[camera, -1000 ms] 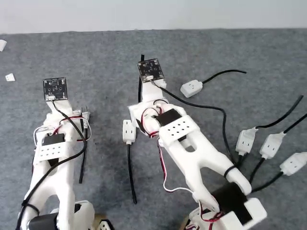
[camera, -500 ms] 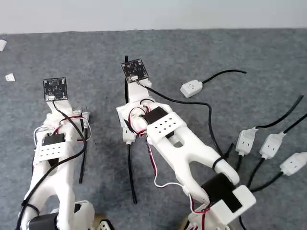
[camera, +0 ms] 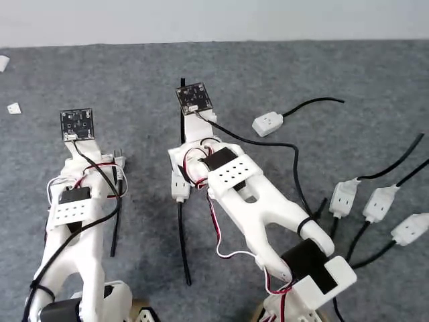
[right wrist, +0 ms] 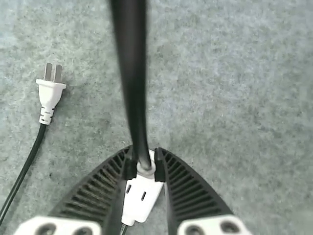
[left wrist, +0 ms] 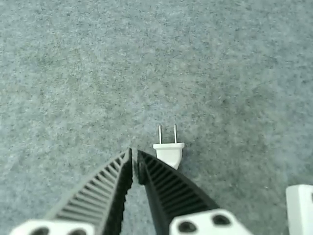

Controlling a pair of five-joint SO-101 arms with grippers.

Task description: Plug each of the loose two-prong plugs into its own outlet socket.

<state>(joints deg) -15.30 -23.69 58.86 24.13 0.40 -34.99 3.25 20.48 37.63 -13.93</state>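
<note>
held plug | in right gripper | left gripper closed beside loose plug

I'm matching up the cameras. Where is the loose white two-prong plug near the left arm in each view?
High view: the plug lies close beside the left arm.
Left wrist view: the plug sits right beside the shut left pincer, prongs pointing away.
Right wrist view: the plug lies apart from the right pincer, its black cable trailing.
Shared landmark: the white socket block clamped in the right pincer.
</note>
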